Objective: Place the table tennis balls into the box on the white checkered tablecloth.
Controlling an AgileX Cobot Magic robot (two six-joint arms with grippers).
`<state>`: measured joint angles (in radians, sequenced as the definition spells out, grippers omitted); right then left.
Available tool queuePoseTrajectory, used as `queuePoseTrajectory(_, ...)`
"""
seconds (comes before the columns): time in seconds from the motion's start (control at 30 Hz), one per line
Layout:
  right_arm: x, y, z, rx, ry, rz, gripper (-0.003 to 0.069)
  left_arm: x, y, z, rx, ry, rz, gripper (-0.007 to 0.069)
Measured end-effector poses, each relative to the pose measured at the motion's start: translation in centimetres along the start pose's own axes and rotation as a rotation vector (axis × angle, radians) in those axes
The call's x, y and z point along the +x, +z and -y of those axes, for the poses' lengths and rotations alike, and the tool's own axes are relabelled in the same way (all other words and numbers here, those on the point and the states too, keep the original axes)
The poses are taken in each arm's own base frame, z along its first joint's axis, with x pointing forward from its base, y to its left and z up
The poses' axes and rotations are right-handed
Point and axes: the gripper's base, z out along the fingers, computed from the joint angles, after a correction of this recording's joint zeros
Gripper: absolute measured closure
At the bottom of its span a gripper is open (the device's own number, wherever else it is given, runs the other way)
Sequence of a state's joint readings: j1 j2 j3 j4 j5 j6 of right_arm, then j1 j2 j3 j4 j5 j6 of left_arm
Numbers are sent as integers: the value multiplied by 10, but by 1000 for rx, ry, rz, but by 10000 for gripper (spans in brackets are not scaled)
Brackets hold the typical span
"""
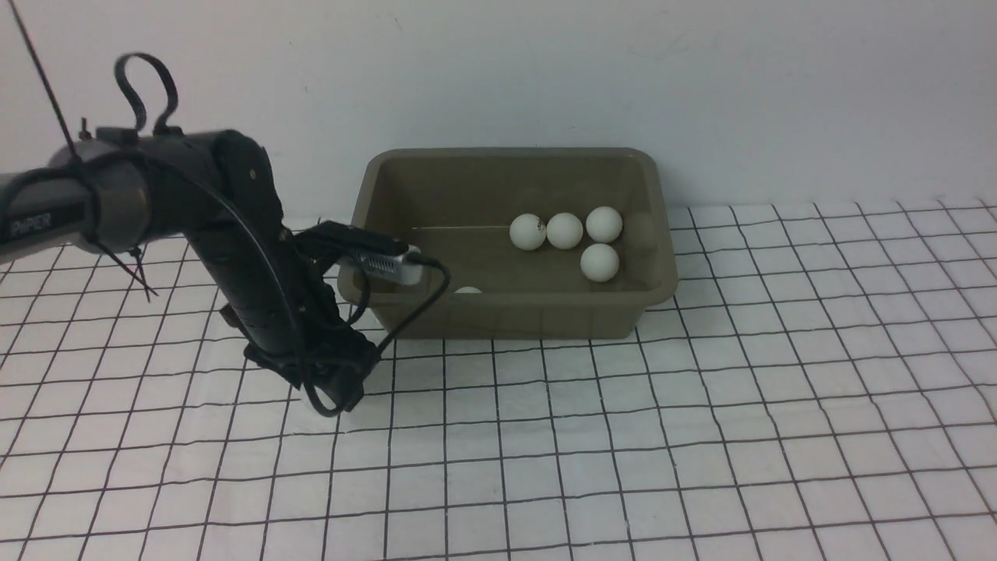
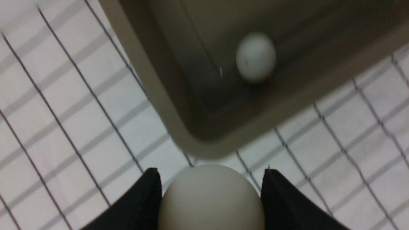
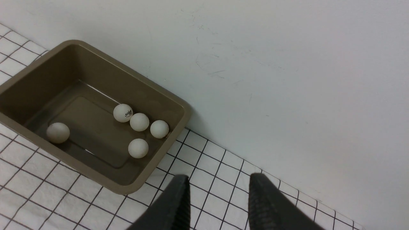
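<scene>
The olive-brown box [image 1: 654, 234] stands on the white checkered tablecloth [image 1: 701, 405] against the back wall. Several table tennis balls lie inside it: a cluster [image 1: 565, 231] toward its right end and one [image 1: 467, 291] by the near wall, the latter also showing in the left wrist view as a ball [image 2: 255, 57]. My left gripper [image 1: 343, 393] points down at the cloth just outside the box's near left corner. In the left wrist view the left gripper [image 2: 211, 171] is shut on a white ball [image 2: 211, 201]. My right gripper [image 3: 219, 191] is open with nothing between its fingers, high above the cloth to the right of the box [image 3: 179, 105].
A plain white wall [image 1: 701, 78] rises directly behind the box. The left arm's wrist camera and cable [image 1: 389, 265] overhang the box's left rim. The right arm is outside the front view.
</scene>
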<state>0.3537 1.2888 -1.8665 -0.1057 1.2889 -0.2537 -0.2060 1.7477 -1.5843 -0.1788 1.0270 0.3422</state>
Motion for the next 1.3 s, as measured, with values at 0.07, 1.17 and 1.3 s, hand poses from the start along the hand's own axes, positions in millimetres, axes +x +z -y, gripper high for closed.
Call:
queuePoseTrajectory(0.07, 0, 0, 0, 0, 0, 0, 414, -14, 1, 0, -10, 6, 72, 272)
queuePoseTrajectory(1.17, 0, 0, -1, -7, 3, 2, 414, -64, 133, 20, 62, 205, 96, 127)
queuePoseTrajectory(1.3, 0, -5, 0, 2, 2, 10, 414, -73, 98, 21, 45, 225, 84, 248)
